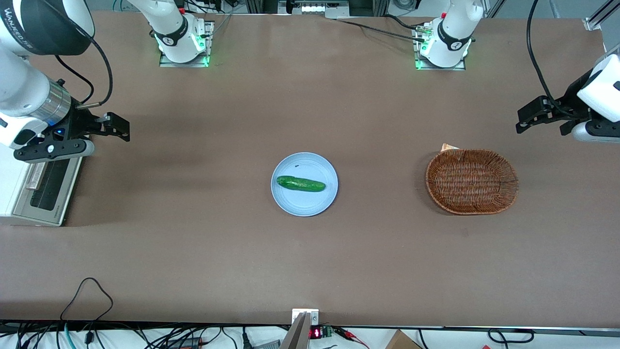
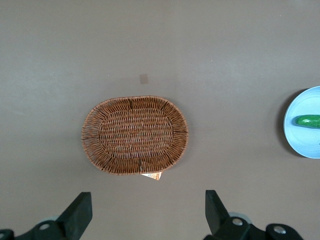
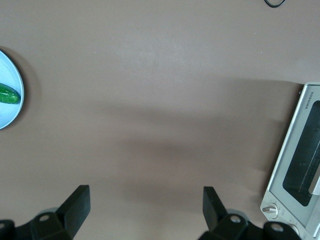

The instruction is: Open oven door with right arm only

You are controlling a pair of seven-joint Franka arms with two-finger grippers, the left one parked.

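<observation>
**Operator:** Hovering the gripper (image 1: 114,127) above the table (image 1: 310,252) at the working arm's end, just beside the oven (image 1: 9,194) and a little higher than its front. Its two fingers (image 3: 76,202) stand wide apart with nothing between them.

**Supervisor:** Where is the door relative to the tool?

**Operator:** The oven door (image 1: 46,186) sits just below and to the side of the gripper, nearer to the front camera than the fingertips. In the right wrist view I see its silver frame (image 3: 292,165), dark glass and a control knob (image 3: 270,209), with bare tabletop directly under the fingers. The right arm (image 1: 29,97) partly covers the door's upper edge in the front view, so I can't clearly pick out the handle bar.

**Supervisor:** Progress?

**Operator:** By my reading, nothing is done yet. The door looks shut against the oven body and the gripper touches nothing. Left to do: bring the fingers over to the handle, close on it or hook it, then swing the door open.

**Supervisor:** Anything in the way?

**Operator:** No. The plate (image 1: 304,184) with the cucumber (image 1: 300,183) and the wicker basket (image 1: 472,181) lie well apart from the tool, toward the parked arm's end.
</observation>
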